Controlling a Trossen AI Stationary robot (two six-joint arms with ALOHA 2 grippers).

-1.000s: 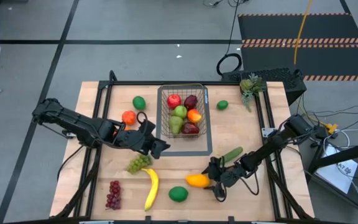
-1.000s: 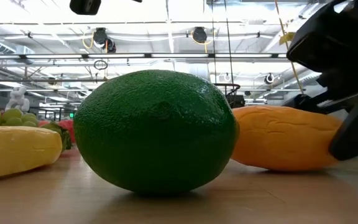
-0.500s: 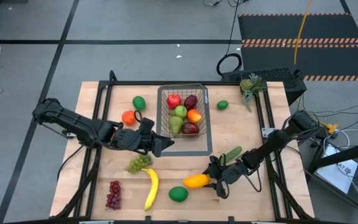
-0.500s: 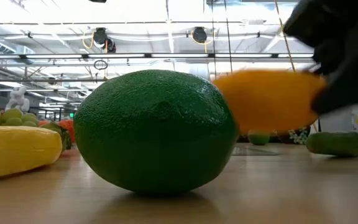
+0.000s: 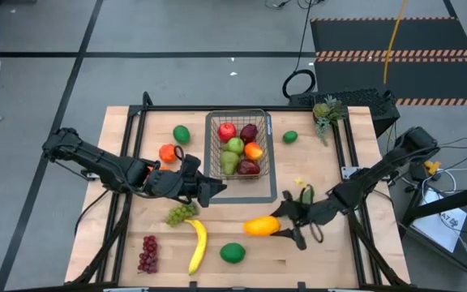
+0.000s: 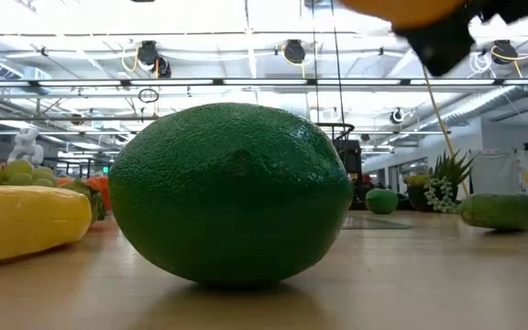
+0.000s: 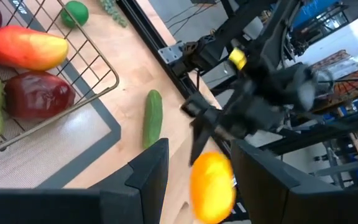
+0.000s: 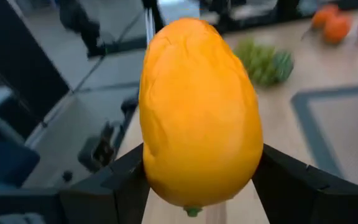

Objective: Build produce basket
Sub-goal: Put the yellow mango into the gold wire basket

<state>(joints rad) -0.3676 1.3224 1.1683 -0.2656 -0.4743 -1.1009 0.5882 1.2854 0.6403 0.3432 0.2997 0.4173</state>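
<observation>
The rectangular grey wire-mesh basket (image 5: pixel 238 146) stands at the middle of the wooden table (image 5: pixel 314 174), toward its far edge, set on a flat grey rectangular outline (image 5: pixel 267 197). Inside it I can make out a bright red apple (image 5: pixel 227 130), a dark red apple (image 5: pixel 249 131), a light green pear (image 5: pixel 234 146), an orange-and-red mango (image 5: pixel 254 150), a second green pear (image 5: pixel 229 162) and another dark red fruit (image 5: pixel 248 167), all packed close together. The right gripper (image 5: pixel 286 226) is clamped on a smooth yellow-orange mango (image 5: pixel 261 225), held off the wood in front of the basket's right corner; its own wrist view shows the two dark fingers (image 8: pixel 291 180) pressed against the fruit's sides. The left gripper (image 5: pixel 209 189) hovers just in front of the basket's near left corner with its fingers partly apart and nothing between them. The rest of the produce lies loose: a long green cucumber (image 5: pixel 306 195) just beside the right gripper, a round green lime (image 5: pixel 233 252) and a yellow banana (image 5: pixel 197 246) at the near edge, green grapes (image 5: pixel 181 213), red grapes (image 5: pixel 148 253), a small orange (image 5: pixel 167 152) and a green lime (image 5: pixel 182 134) left of the basket, and a small lime (image 5: pixel 290 137) on its right.
</observation>
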